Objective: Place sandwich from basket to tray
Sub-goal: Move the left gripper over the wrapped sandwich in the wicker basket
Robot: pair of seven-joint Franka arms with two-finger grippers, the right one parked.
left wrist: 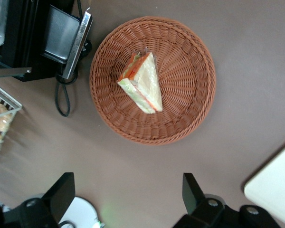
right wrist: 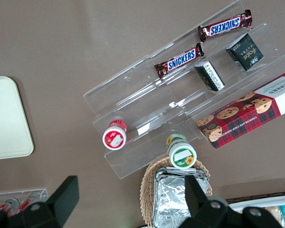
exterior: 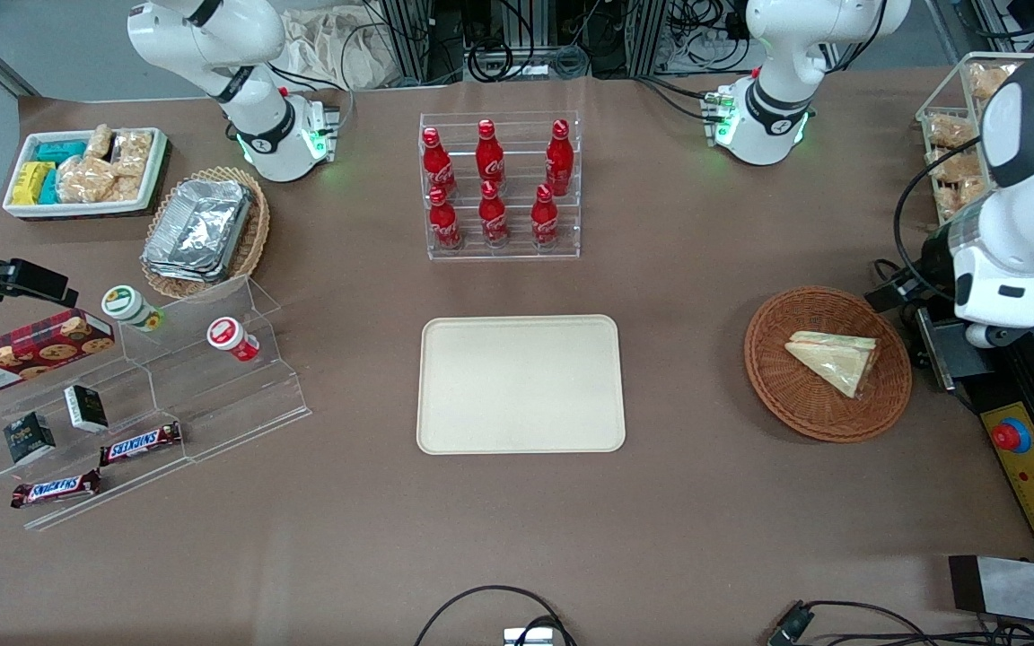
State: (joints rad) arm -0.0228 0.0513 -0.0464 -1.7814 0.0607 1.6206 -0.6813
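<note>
The sandwich [exterior: 836, 359] [left wrist: 141, 81], a clear-wrapped wedge with orange and green filling at its edge, lies in the round reddish-brown basket [exterior: 777, 395] [left wrist: 190, 109] toward the working arm's end of the table. The cream tray [exterior: 521, 386] [left wrist: 275, 190] lies bare at the table's middle. In the left wrist view my gripper [left wrist: 127, 194] hangs open high over bare table beside the basket, apart from the sandwich, with nothing between its fingers [left wrist: 192, 190]. In the front view the gripper shows at the lower left of the arm's white body [exterior: 1020, 224].
A black box with a metal plate [exterior: 939, 350] [left wrist: 61, 40] stands right beside the basket. A yellow control box [exterior: 1011, 437] and a wire rack of snacks [exterior: 957, 144] line that table end. A cola bottle rack [exterior: 499, 184] stands farther back than the tray.
</note>
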